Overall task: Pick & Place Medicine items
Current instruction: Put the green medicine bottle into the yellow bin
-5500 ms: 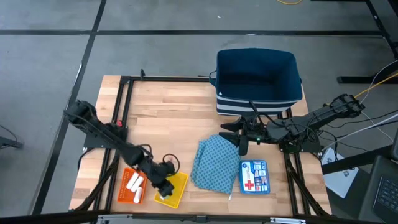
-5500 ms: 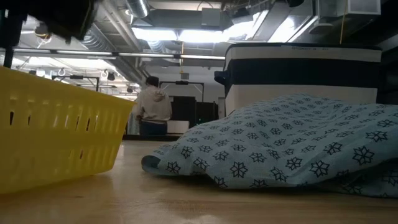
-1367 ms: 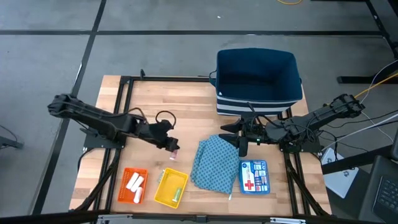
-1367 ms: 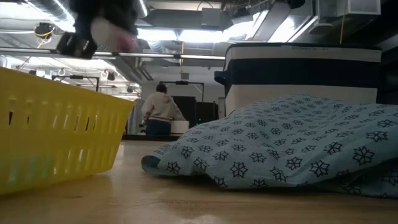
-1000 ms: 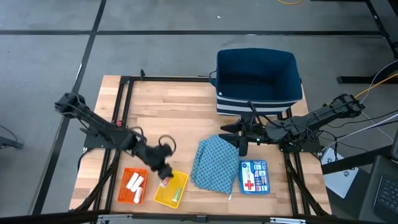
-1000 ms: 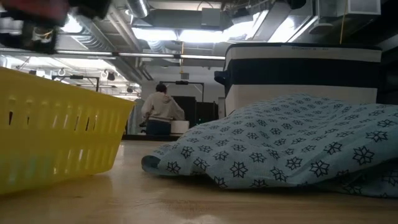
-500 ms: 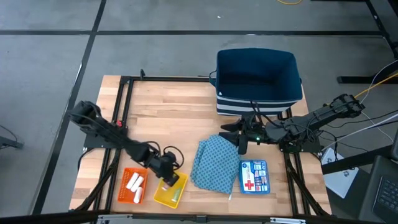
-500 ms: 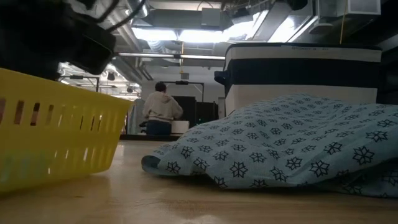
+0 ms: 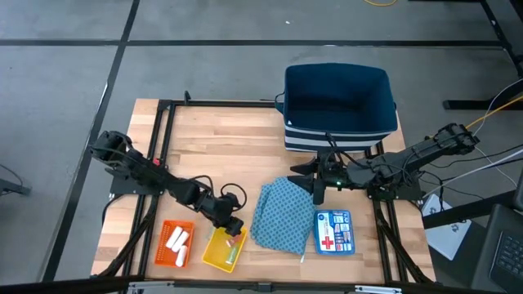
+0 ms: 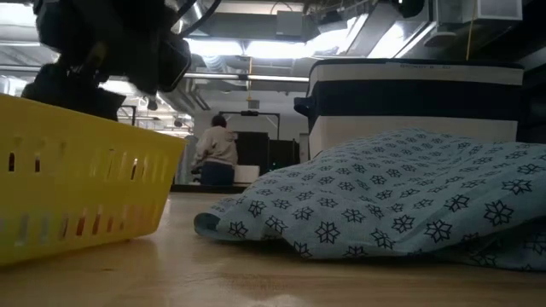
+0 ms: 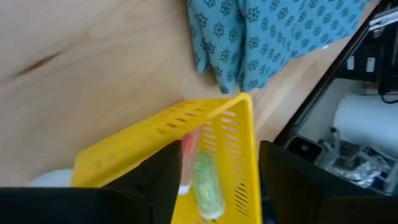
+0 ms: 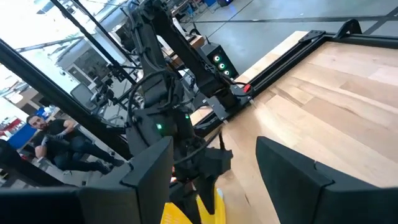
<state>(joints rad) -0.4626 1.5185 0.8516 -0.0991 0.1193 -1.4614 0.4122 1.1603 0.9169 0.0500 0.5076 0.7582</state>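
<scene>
A yellow basket (image 9: 224, 250) stands near the table's front edge. A light-green bottle-like piece (image 11: 208, 185) and a thin pinkish-red stick (image 11: 188, 159) lie inside it. My left gripper (image 9: 232, 228) hovers open just above the basket's far rim (image 11: 163, 124), and nothing sits between its fingers. The orange basket (image 9: 174, 243) to the left of the yellow one holds white tubes (image 9: 177, 242). My right gripper (image 9: 317, 186) waits open beside the blue patterned cloth (image 9: 282, 214), over its far right corner.
A large blue bin (image 9: 339, 104) stands at the back right. A blue first-aid box (image 9: 334, 231) lies right of the cloth. Bare wood stretches across the table's far left half. A person (image 10: 217, 151) stands in the room beyond the table.
My left gripper has carried the pinkish-red stick toward the near edge and down to the yellow basket. It has let the stick go there. The stick now lies in the basket beside the green piece, and the gripper has drawn slightly back toward the far side.
</scene>
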